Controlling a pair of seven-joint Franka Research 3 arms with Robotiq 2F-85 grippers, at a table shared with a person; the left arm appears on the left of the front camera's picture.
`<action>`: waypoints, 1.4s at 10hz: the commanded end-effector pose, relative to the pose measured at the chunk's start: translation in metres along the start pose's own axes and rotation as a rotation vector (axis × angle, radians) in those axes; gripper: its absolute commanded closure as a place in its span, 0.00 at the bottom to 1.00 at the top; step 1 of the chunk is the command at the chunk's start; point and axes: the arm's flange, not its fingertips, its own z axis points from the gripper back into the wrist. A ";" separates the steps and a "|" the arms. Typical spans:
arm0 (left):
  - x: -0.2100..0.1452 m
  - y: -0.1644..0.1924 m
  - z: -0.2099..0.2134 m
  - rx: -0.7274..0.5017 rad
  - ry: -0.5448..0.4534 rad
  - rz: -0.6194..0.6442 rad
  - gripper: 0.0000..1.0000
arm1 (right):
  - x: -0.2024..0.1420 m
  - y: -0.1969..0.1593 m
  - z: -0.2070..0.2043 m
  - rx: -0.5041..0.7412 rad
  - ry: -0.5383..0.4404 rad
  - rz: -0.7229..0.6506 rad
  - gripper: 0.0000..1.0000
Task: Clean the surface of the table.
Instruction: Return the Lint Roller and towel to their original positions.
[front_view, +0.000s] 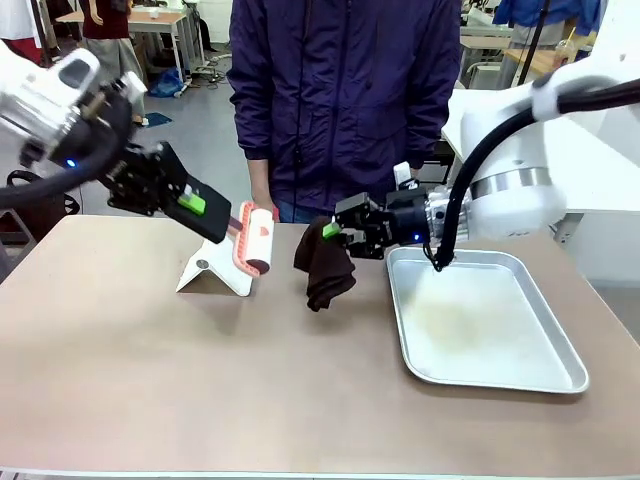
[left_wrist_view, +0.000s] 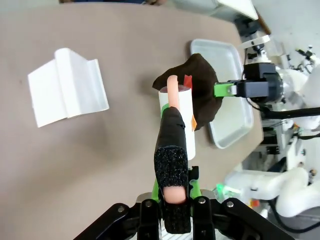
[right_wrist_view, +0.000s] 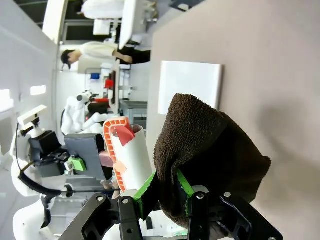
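The beige-brown table (front_view: 150, 390) spreads across the front view. My left gripper (front_view: 222, 224) is shut on the pink handle of a lint roller (front_view: 255, 238), whose white roll hangs well above the table's far side. In the left wrist view the roller (left_wrist_view: 178, 112) sticks out beyond my black fingers (left_wrist_view: 171, 150). My right gripper (front_view: 335, 232) is shut on a dark brown cloth (front_view: 325, 268) that dangles above the tabletop beside the roller. The right wrist view shows the cloth (right_wrist_view: 210, 155) bunched between the green pads (right_wrist_view: 145, 192).
A white folded roller cover (front_view: 213, 270) lies on the table to the left of the roller. A shallow silver tray (front_view: 500, 375) sits at the right. A person in a dark jacket (front_view: 345, 100) stands at the far edge. The table's near half is bare.
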 end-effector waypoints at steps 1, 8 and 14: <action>0.007 0.012 -0.022 0.061 0.045 0.027 0.78 | 0.012 -0.011 -0.004 -0.052 0.002 -0.024 0.84; 0.013 0.032 -0.045 0.103 0.027 0.030 0.78 | 0.007 -0.042 0.004 -0.073 0.004 -0.054 0.84; 0.035 0.022 -0.052 0.169 0.086 0.025 0.78 | 0.010 -0.046 -0.006 -0.144 0.017 -0.080 0.84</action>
